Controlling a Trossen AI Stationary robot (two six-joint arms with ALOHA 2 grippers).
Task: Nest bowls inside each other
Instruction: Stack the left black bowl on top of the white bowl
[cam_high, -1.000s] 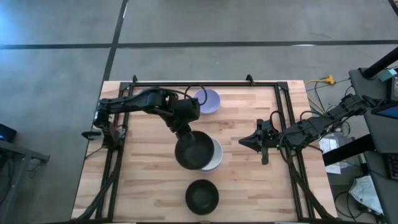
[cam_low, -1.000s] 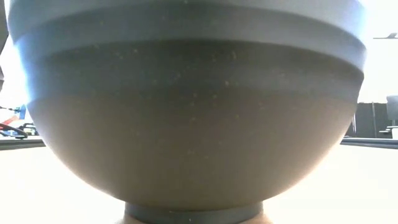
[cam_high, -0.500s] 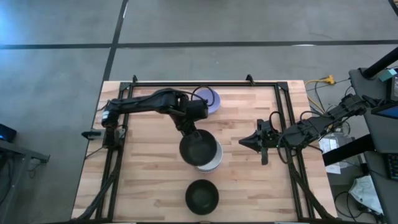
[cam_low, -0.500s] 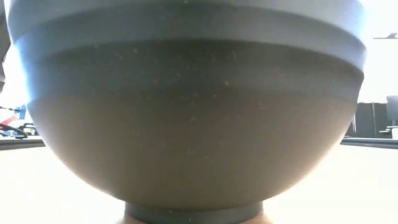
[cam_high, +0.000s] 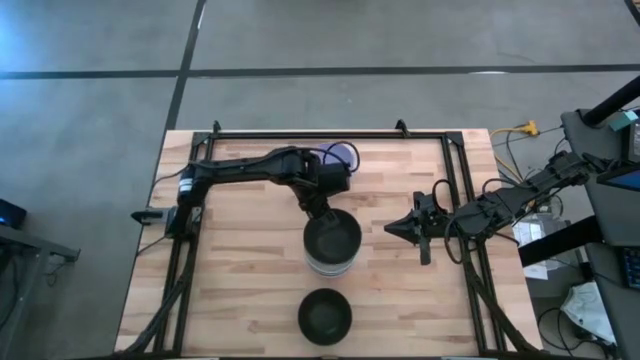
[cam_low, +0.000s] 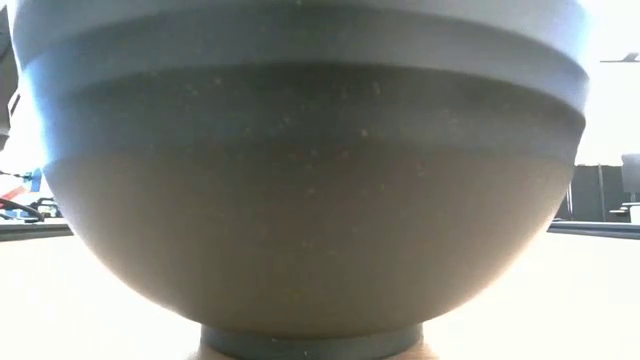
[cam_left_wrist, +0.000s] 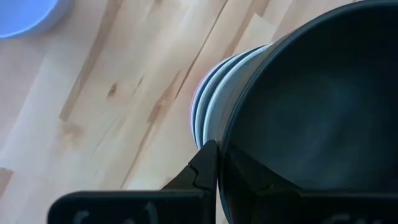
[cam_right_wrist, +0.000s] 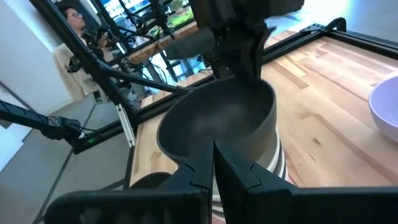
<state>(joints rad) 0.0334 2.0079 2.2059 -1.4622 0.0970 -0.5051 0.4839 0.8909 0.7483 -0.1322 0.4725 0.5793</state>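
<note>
My left gripper (cam_left_wrist: 217, 163) pinching the rim of a black bowl (cam_high: 332, 236), stack of bowls (cam_left_wrist: 208, 109) under my fingers, my right gripper (cam_high: 392, 228) pressed together, waiting apart

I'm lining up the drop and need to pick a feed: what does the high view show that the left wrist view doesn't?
Only the high view shows the whole table, the separate black bowl near its front edge, and the right gripper waiting at the right.

Both views show the left gripper pinching the carried black bowl's rim.

Both show that bowl over the stack and the lavender bowl.
</note>
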